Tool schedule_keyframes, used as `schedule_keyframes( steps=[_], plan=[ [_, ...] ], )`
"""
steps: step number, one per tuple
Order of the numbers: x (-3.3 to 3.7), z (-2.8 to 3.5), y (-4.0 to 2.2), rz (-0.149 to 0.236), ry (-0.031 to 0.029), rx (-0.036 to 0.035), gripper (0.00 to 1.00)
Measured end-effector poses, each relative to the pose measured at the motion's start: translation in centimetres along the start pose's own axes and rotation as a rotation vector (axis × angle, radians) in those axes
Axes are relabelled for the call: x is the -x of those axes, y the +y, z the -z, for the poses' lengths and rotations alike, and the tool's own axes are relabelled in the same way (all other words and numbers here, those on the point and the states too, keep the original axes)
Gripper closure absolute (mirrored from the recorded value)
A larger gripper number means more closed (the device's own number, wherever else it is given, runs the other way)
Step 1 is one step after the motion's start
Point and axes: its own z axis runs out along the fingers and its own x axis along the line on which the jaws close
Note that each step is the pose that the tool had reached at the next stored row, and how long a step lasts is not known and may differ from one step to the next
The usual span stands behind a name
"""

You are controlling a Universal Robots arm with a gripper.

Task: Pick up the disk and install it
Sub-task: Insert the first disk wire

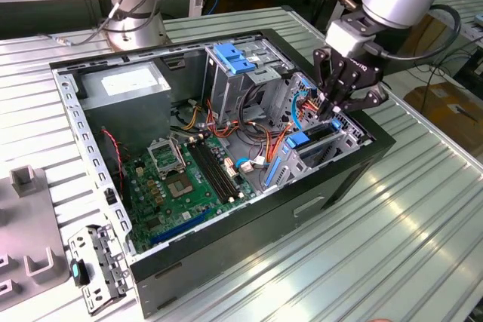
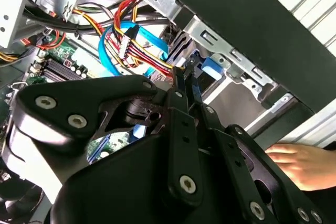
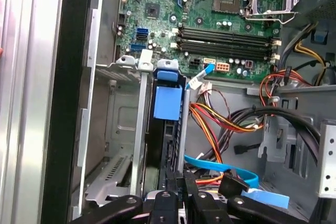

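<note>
- The disk (image 3: 167, 129) stands on edge in the drive bay (image 1: 332, 145) at the exterior view's right end of the open computer case (image 1: 226, 254), its blue handle (image 3: 168, 102) facing the motherboard (image 1: 189, 179)
- The gripper (image 1: 336, 107) hangs just over the far end of the bay; in the first wrist view its black fingertips (image 3: 176, 182) sit together at the disk's end edge
- Whether the claw actually pinches the disk or merely rests against it, I cannot tell; the fingers look drawn close, not spread
- Handling, as a judgement: the disk is a stiff, fairly heavy metal slab, smooth on its faces and sensitive to knocks; the plastic rails and handle will flex, so the firm end edge or the handle's root is the better hold
- Loose orange, red and blue cables (image 2: 128, 40) lie right beside the bay and could snag
- A person's hand (image 2: 302, 163) rests outside the case wall in the second wrist view
</note>
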Motion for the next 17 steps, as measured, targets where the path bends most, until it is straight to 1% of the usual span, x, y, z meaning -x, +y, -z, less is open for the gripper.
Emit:
schedule_keyframes(
  steps=[2,3,4,6,9,12,16,17],
  plan=[
    [-0.01,-0.12,0.34,0.000,-0.0001,0.0000,0.83],
    [0.02,-0.13,0.73,0.000,-0.0003,-0.0006,0.83],
    [0.02,-0.13,0.88,0.000,-0.0003,-0.0017,0.83],
    [-0.01,-0.13,0.88,-0.007,-0.0003,-0.0020,0.83],
    [-0.08,-0.13,0.87,-0.036,-0.0006,-0.0024,0.83],
    [-0.16,-0.14,0.58,-0.051,-0.0008,-0.0027,0.83],
    [-0.54,-0.21,0.61,-0.062,-0.0006,-0.0028,0.83],
    [-0.57,-0.25,0.61,-0.071,-0.0003,-0.0029,0.83]
  ],
)
